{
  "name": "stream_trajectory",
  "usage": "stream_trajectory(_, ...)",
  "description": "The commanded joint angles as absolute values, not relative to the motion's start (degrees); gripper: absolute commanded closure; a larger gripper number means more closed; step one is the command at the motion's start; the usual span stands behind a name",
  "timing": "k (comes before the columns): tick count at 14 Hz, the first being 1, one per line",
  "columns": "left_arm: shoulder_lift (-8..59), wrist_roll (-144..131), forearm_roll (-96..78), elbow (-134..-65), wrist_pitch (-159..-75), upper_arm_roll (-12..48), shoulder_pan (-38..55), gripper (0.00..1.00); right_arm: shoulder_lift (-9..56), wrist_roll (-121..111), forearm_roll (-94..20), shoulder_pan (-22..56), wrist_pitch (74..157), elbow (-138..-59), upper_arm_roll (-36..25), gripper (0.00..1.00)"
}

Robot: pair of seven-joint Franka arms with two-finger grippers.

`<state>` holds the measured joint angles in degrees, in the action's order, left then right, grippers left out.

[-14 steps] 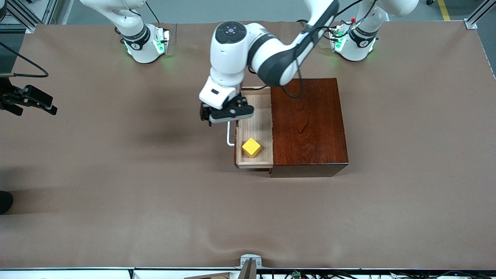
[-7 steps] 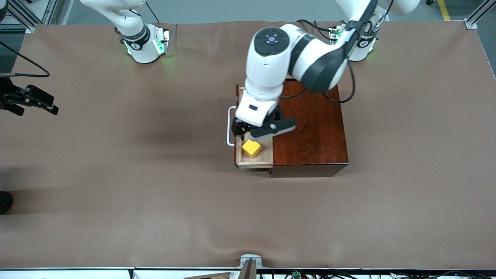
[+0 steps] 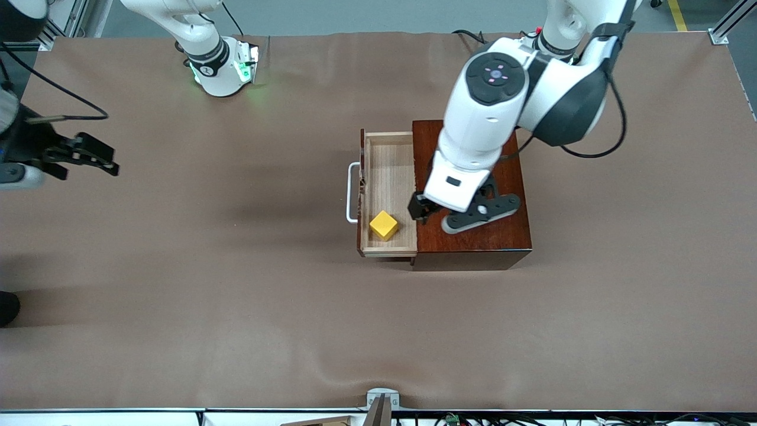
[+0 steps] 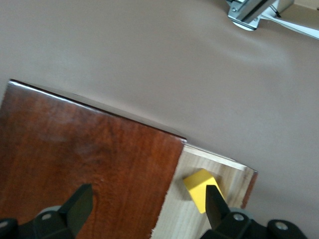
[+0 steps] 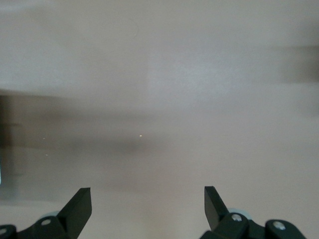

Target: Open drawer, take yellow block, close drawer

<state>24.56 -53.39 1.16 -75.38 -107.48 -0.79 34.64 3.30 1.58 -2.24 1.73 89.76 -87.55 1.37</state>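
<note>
Now, block: the yellow block (image 3: 384, 225) sits loose on the floor of the open drawer (image 3: 390, 171), at the end nearer the front camera, one corner turned toward the handle.
Handling: I judge it light, rigid and smooth-faced, no wider than a pincer's span; nothing about it looks fragile.
Grip: I would close on two flat parallel faces, coming straight down, and turn the wrist first because the cube lies skewed to the drawer walls.
Drawer: the pale wood tray is pulled out toward the right arm's end of the table, its white handle (image 3: 352, 193) free; I expect it to slide easily when pushed.
Box: the dark brown box (image 3: 473, 236) looks heavy enough to stay put.
Left gripper (image 3: 449, 218): over the box top just beside the drawer, jaws wide apart, holding nothing.
Right gripper (image 3: 89, 155): moving in over bare table at the right arm's end, jaws fully apart, empty.
</note>
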Motion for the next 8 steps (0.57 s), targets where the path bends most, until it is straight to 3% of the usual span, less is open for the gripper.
stream_trajectory(1,19.88,-50.37,0.0,-80.84,-107.31,-0.18,32.35,0.0,5.09,8.5,-2.99,4.91,90.09,-87.36,1.23,0.0)
stream_trajectory(8,12.32,-40.1,-0.26,-89.28,-107.31,-0.09,24.53,0.0,8.17,30.9,-3.34,15.45,91.31,-87.19,1.23,0.0)
